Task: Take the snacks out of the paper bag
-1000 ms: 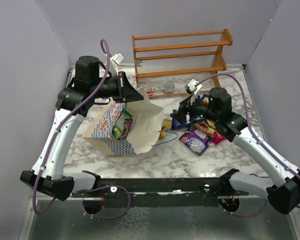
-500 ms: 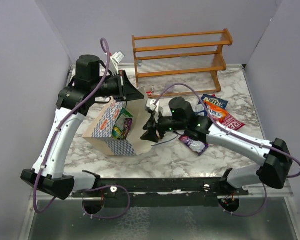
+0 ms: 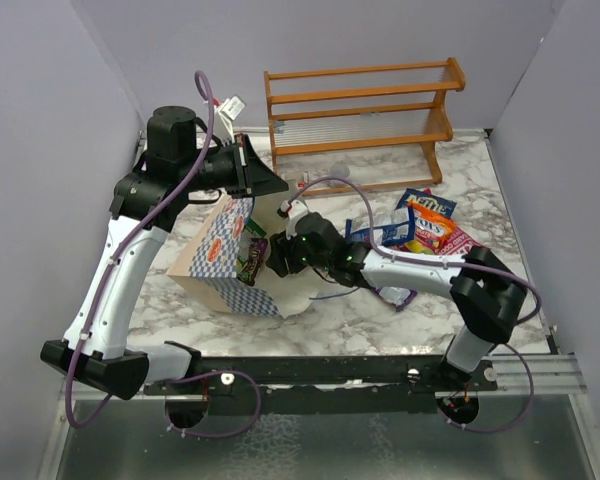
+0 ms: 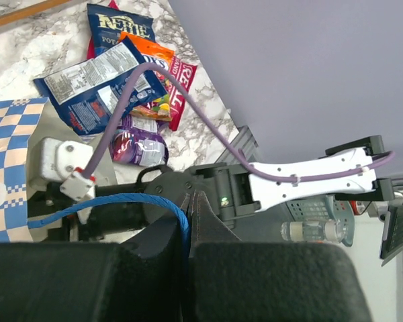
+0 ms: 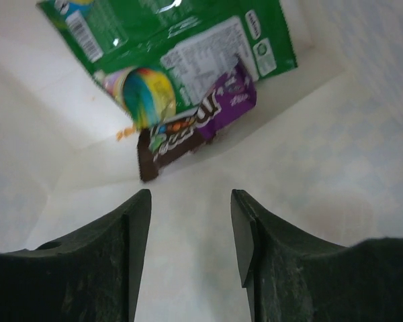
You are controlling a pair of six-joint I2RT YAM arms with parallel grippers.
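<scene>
On the marble tabletop [image 3: 360,320] the paper bag [image 3: 205,250] lies on its side, mouth rightward, its blue cord handle [image 4: 121,200] pinched tight in the left hand [image 4: 191,201]. The right hand [image 5: 190,198], half-parted and empty, sits inside the mouth. Dead ahead near the bag's bottom lies a purple-brown packet [image 5: 198,131], long axis slanting across the gap, seemingly resting on a green packet [image 5: 181,33], paper walls close around.

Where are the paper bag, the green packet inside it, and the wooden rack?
paper bag [image 3: 205,250]: top view, its outer side.
green packet [image 5: 134,30]: right wrist view, its middle.
wooden rack [image 3: 365,70]: top view, its top rail.
</scene>
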